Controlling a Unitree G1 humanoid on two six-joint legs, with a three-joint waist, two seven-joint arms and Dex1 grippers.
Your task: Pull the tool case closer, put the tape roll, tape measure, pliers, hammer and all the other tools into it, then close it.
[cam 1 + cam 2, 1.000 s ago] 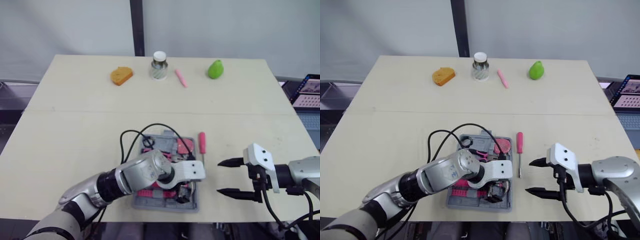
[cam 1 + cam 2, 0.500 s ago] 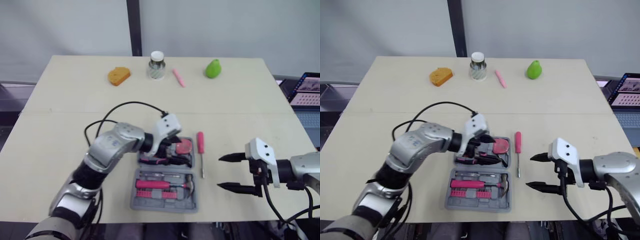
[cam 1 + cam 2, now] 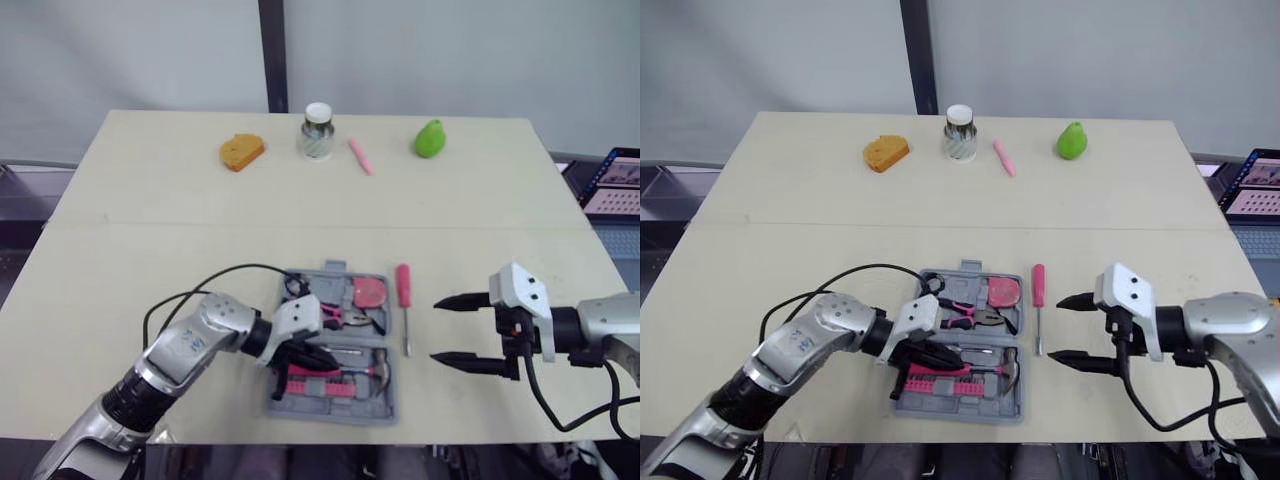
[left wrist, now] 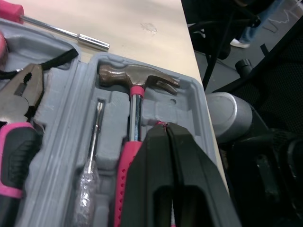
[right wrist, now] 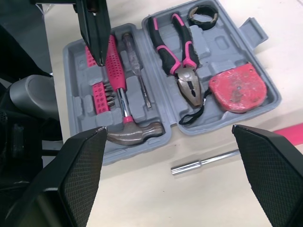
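Tool case [image 3: 330, 411] was noted open near the front edge of the table [image 3: 130, 250], with the hammer [image 4: 137, 78] and pliers [image 5: 182, 61] seated inside. The screwdriver [image 3: 1039, 305] was found on the table just beside the case's right side. Its long axis ran away from the robot, pink handle at the far end. The right gripper [image 3: 434, 330], jaws apart, was judged the nearer, with the screwdriver lying to its left. The left gripper [image 4: 166, 130], fingers pressed together, was poised over the hammer's handle.

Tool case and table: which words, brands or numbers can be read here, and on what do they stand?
None can be read.
The tape measure shows no legible mark.
Anything on the jar or the laptop screen is too small to read.
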